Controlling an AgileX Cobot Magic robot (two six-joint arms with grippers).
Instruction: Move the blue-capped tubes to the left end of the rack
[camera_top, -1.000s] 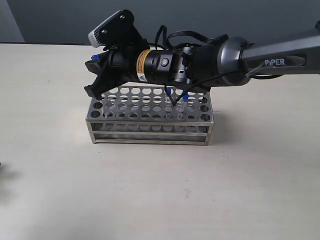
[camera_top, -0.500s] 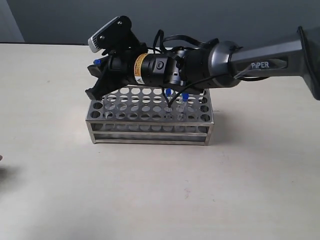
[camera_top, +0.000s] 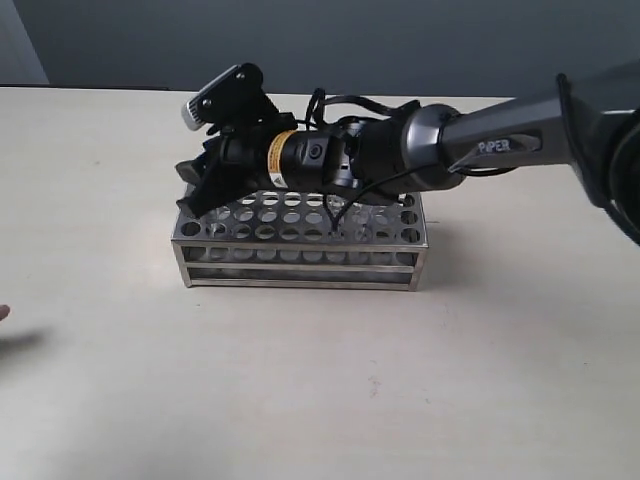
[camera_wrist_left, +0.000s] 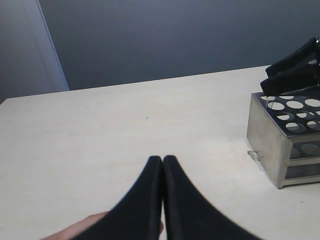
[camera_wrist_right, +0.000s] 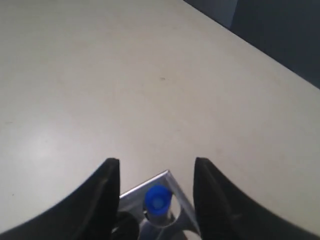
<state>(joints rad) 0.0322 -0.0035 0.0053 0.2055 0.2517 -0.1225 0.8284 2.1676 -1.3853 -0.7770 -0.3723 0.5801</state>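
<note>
The steel rack (camera_top: 300, 262) stands mid-table, and its end shows in the left wrist view (camera_wrist_left: 272, 145). My right gripper (camera_top: 190, 190) reaches across to the rack's left end. It is open (camera_wrist_right: 156, 162), its fingers straddling one blue-capped tube (camera_wrist_right: 157, 198) without touching it. That tube stands in a corner hole of the rack (camera_wrist_right: 150, 185). In the exterior view my right arm hides the other blue-capped tubes. My left gripper (camera_wrist_left: 162, 159) is shut on nothing, low over the bare table, well away from the rack's end.
A dark wall runs along the table's far edge (camera_top: 100, 88). A skin-coloured shape, like a hand, shows under my left gripper's fingers (camera_wrist_left: 85, 227) and at the exterior view's left edge (camera_top: 3, 312). The right gripper's black fingers (camera_wrist_left: 295, 70) lie over the rack's end.
My right gripper has come down onto the rack's left end. The blue cap seen between its fingers no longer shows there in the exterior view. The arm now covers two caps further right.
</note>
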